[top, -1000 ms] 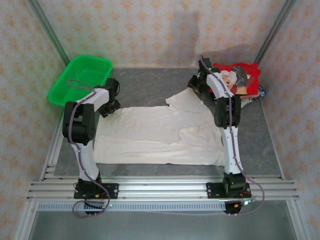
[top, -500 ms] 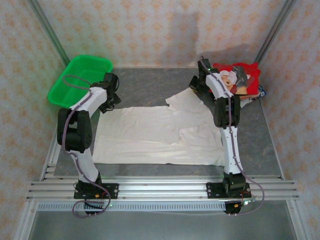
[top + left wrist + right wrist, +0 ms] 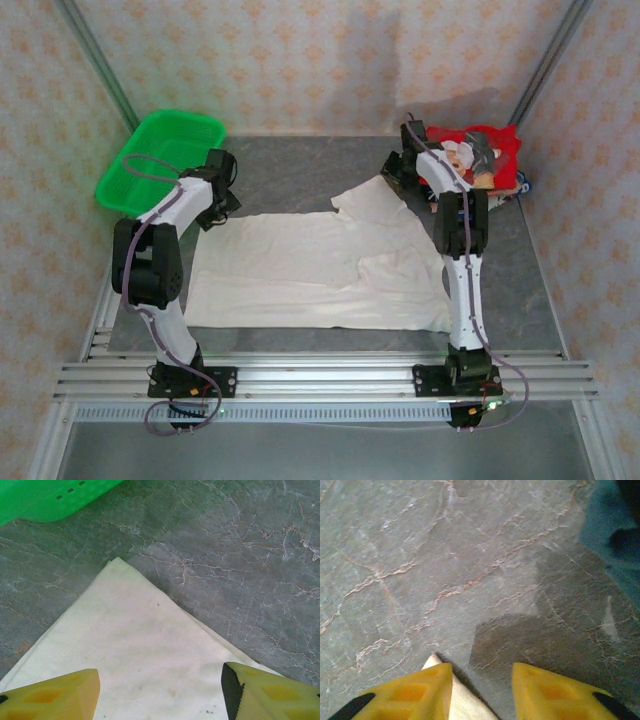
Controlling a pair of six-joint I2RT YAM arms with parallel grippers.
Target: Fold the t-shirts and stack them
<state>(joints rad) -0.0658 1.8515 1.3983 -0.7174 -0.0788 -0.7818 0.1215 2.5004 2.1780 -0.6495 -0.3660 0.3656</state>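
While the white shirt (image 3: 310, 265) is lying spread flat across the middle of the table (image 3: 300, 165), both arms are reaching out to its far edge. Left gripper (image 3: 218, 188) is hanging over the shirt's far-left corner, just beside the basket (image 3: 112, 185), which is sitting at the table's far-left.

Left wrist cam now: that shirt (image 3: 130, 650) corner is pointing away, w/ grey table (image 3: 240, 555) round it and the basket (image 3: 45, 500) wall peeking in top-left. A couple of tiny dark specks are showing on the cloth. Left gripper (image 3: 160, 680) jaws are standing wide open, yellow fingers (image 3: 55, 695) well apart, one either side of the corner. Nothing is being pinched; whether the tips are touching the cloth, can't tell.

Over on the right, the right gripper (image 3: 398, 170) is sitting at the shirt's far-right end, where a flap of cloth is sticking out twd the back. Near it, the red shirt (image 3: 495, 145) is lying folded in the far-right corner, teddy print up, apart from the white one.

Right wrist cam: right gripper (image 3: 482, 680) jaws are parted, bare table (image 3: 420, 555) showing thru the gap, so they're not clamping anything. A small pointed tip of the white shirt (image 3: 461, 704) is poking out by the inner edge of one finger (image 3: 410, 695). A teal patch (image 3: 607, 525) is showing top-right, too blurry to name.
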